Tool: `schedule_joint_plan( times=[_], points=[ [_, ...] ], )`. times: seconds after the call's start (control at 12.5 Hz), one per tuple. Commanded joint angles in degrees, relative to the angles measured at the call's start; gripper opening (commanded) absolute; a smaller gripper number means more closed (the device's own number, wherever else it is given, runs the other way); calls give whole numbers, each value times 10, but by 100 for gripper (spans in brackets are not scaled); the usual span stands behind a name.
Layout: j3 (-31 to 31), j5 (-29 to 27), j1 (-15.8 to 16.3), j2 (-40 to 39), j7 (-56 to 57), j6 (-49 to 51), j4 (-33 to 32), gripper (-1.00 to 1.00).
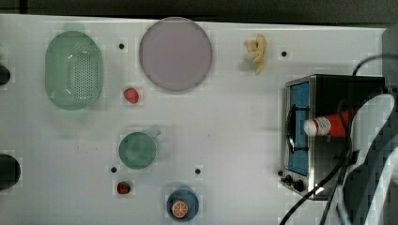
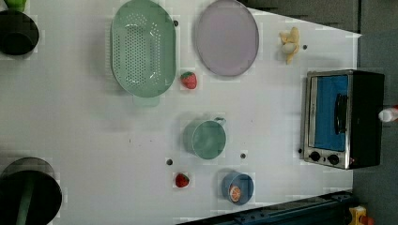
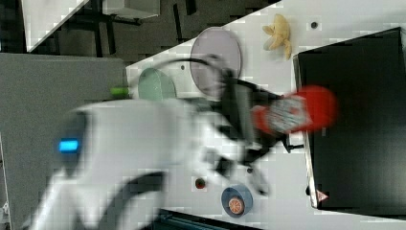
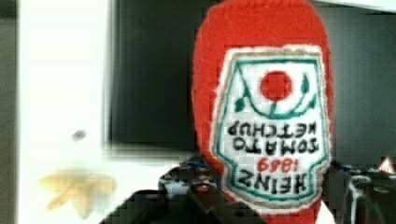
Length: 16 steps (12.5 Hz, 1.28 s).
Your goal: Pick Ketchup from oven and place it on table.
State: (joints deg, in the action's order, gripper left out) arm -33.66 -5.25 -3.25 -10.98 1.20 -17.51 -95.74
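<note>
While the arm (image 3: 129, 158) reaches over the black oven (image 1: 328, 136), we see the ketchup bottle (image 1: 328, 125) held in the air above the oven's top, lying roughly level with its white cap pointing toward the top view's left, over the blue glass door. In the right view the gripper (image 3: 249, 122) is clamped on the bottle's cap end, and the red body with its white label sticks out over the oven's dark top. In the wrist view the label fills the middle of the picture, with dark gripper parts on either side of the bottle's lower end. In the left view we catch just the white cap (image 2: 387, 115) at the picture's right edge, beyond the oven. The oven door looks closed, its handle across the glass and two knobs at one end. On the white desk (image 1: 234, 131) lie a green colander (image 1: 74, 70), a grey plate (image 1: 175, 54), a green cup (image 1: 137, 150), two strawberries (image 1: 131, 95), a blue bowl holding an orange slice (image 1: 182, 205), and a peeled banana (image 1: 256, 50), all well apart from the oven.
</note>
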Motion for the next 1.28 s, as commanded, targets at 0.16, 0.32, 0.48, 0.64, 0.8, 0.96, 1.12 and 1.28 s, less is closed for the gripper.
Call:
schedule_joint_plan(
  times=[0.16, 0.32, 0.48, 0.64, 0.8, 0.96, 1.12, 1.28],
  points=[
    [70, 2, 75, 76, 38, 91, 47, 29],
    [121, 3, 88, 91, 37, 95, 45, 29],
    [174, 7, 95, 91, 36, 95, 41, 29],
    [223, 15, 98, 87, 21, 95, 17, 29],
    [257, 25, 100, 85, -25, 93, -33, 29],
    [277, 33, 101, 84, -87, 71, -101, 29],
    [283, 34, 101, 82, -115, 4, -178, 29],
    [278, 34, 101, 67, -115, -94, -257, 29]
  ],
)
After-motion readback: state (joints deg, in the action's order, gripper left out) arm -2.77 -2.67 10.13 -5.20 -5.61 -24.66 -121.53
